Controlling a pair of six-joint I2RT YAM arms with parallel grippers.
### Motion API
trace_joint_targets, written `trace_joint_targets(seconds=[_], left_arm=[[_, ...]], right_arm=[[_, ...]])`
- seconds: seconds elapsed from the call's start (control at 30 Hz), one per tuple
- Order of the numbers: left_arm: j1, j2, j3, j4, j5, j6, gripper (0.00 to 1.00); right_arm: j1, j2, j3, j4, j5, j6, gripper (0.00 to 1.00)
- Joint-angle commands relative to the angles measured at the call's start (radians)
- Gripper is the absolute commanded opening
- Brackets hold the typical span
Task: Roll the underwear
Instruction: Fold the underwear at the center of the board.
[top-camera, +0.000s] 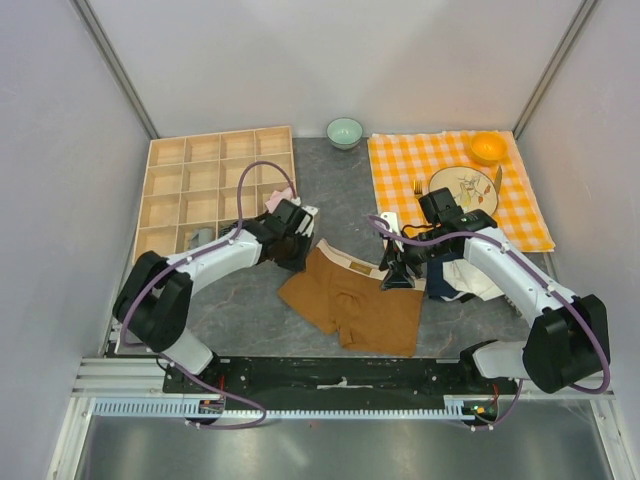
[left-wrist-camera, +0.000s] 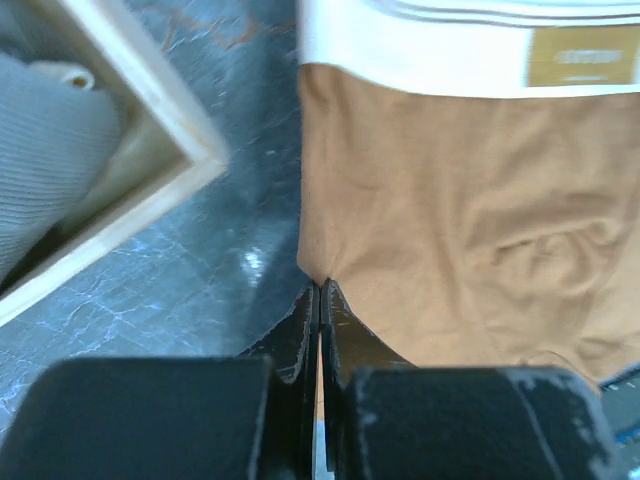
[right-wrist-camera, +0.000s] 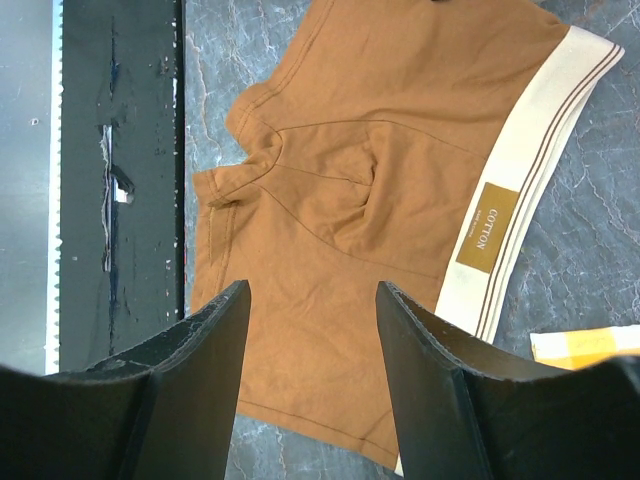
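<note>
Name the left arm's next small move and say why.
Probably lift slightly and draw inward: the left gripper has its jaws shut on the side edge of the brown underwear, which lies flat, unrolled; the right gripper hovers open above it.

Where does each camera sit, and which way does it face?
Top external: above and behind, looking down at the table; both arms show.
Left wrist: on left arm, facing brown underwear and wooden tray corner; jaws shut on the cloth.
Right wrist: on right arm, looking down at the underwear between open jaws.
Shared: the underwear, in all three.
</note>
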Motion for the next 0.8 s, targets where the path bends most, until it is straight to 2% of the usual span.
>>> trace_joint_targets(seconds=[0.0,0.4,0.77], left_arm=[[-0.060,-0.079,0.108,-0.074,0.034,-0.030,0.02],[-0.275,-0.036,0.226,-0.082,0.140,-0.191,0.02],[-0.339,0.030,0.296,0.036,0.262,-0.292,0.02]], right_arm=[[0.001,-0.016,-0.001,0.024,-0.040,0.003,0.61],[0.001,-0.027,0.012,0.024,-0.014,0.019,0.61],[-0.054,-0.054,0.036,0.042,0.041,0.077,0.61]])
